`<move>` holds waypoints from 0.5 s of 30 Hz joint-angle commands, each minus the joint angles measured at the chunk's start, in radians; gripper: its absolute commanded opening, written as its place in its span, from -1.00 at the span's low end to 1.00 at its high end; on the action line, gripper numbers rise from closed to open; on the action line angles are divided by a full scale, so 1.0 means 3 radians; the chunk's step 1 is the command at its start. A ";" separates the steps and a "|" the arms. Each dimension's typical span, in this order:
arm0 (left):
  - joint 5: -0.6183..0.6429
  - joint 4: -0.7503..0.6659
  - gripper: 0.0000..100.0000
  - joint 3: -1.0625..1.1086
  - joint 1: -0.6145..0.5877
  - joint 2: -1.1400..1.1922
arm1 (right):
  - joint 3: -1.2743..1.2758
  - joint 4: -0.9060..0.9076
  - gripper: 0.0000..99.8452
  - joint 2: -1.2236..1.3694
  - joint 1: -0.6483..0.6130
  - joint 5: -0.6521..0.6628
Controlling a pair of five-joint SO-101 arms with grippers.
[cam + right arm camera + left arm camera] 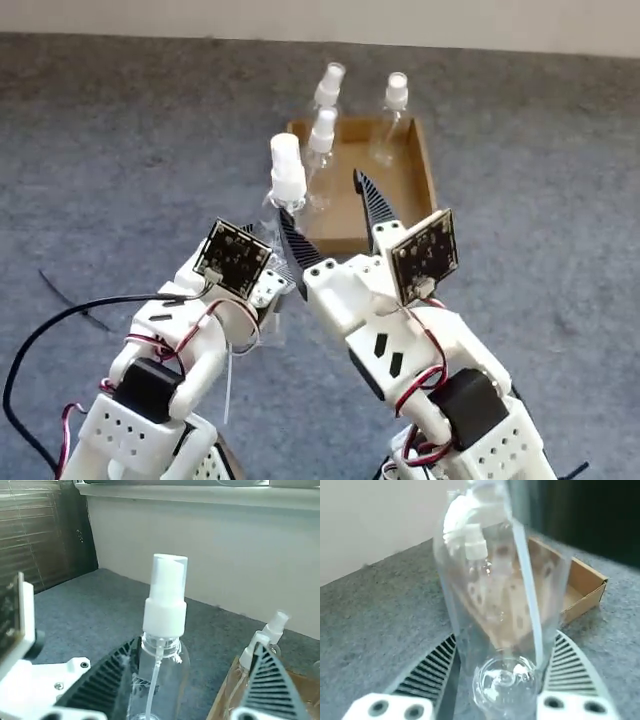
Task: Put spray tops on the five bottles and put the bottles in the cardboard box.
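Observation:
My left gripper (506, 639) is shut on the base of a clear bottle (495, 610), which it holds upright just in front of the cardboard box (415, 175). The bottle (287, 172) carries a white spray top (164, 602). My right gripper (320, 195) is open, one black finger beside the held bottle and the other over the box's front wall. In the right wrist view the bottle (160, 665) stands close to one finger (100, 680) of my right gripper (196, 645). Three more bottles with spray tops (323, 135) stand at the box.
The box (582, 587) sits on grey carpet, its near wall right beyond both grippers. A black cable (60, 310) trails off the left arm's side. Open carpet lies to the left and right of the box.

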 commanded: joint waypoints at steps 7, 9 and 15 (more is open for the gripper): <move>0.0036 -0.0056 -0.99 -0.0033 -0.0018 -0.0033 | -0.0018 -0.0100 -0.45 0.0079 -0.0263 0.0010; 0.0036 -0.0056 -0.99 -0.0033 -0.0013 -0.0033 | 0.0069 -0.0192 -0.45 0.0110 -0.0284 0.0010; 0.0041 -0.0056 -0.99 -0.0033 -0.0013 -0.0033 | 0.0090 -0.0432 -0.45 0.0427 -0.0289 -0.0056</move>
